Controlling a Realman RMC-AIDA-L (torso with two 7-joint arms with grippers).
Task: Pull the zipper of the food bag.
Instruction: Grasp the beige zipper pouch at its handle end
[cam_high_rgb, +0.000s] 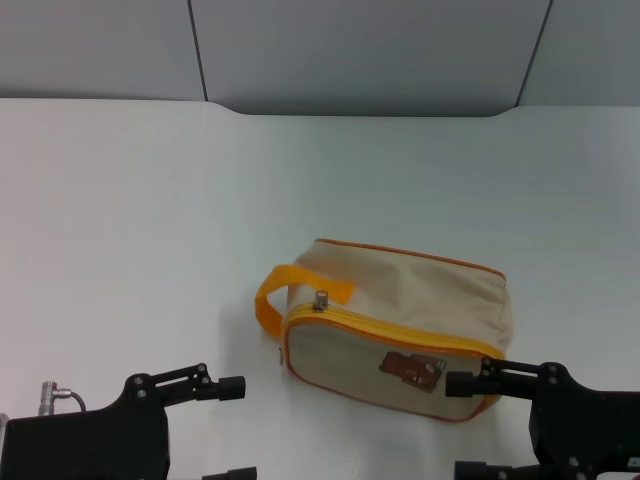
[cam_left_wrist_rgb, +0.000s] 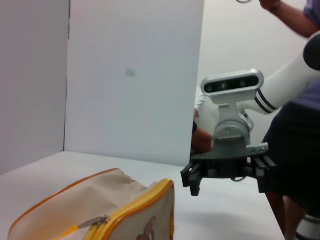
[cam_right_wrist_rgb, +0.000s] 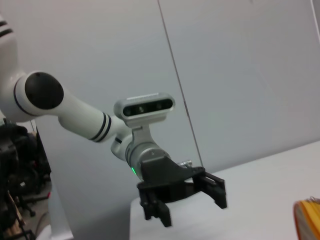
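**Pull tab sitting at the bag's left end, nearer the left gripper**

Lying on the white table (cam_high_rgb: 120, 200), a little right of centre: the food bag (cam_high_rgb: 400, 325), bear patch (cam_high_rgb: 410, 371) facing the robot. Running along its upper front edge from about ten o'clock down to about four o'clock: the zipper (cam_high_rgb: 400, 331), long axis roughly left to right across the head view. Standing up at the ten o'clock end, right beside the loop handle (cam_high_rgb: 285, 290): the small silver pull tab (cam_high_rgb: 321, 300). Looking closed along the whole visible band, so probably nothing of the task done yet.

Moving outward. Hovering at about seven o'clock from the tab, well apart from the bag and touching nothing: the left gripper (cam_high_rgb: 235, 430), fingers spread, as the right wrist view also shows (cam_right_wrist_rgb: 185, 197). Sitting at about four o'clock from the tab, near the bag's right end, one fingertip just beside the lower right corner, contact not clear: the right gripper (cam_high_rgb: 465, 425), likewise spread and holding nothing, seen open again from the left wrist (cam_left_wrist_rgb: 227, 177).

Judging from this: tab lying closer to the left gripper, travel line pointing toward the right one. Likely calling for a pinch at the tab and a steadying hold at the far end, then a pull along the band toward four o'clock.
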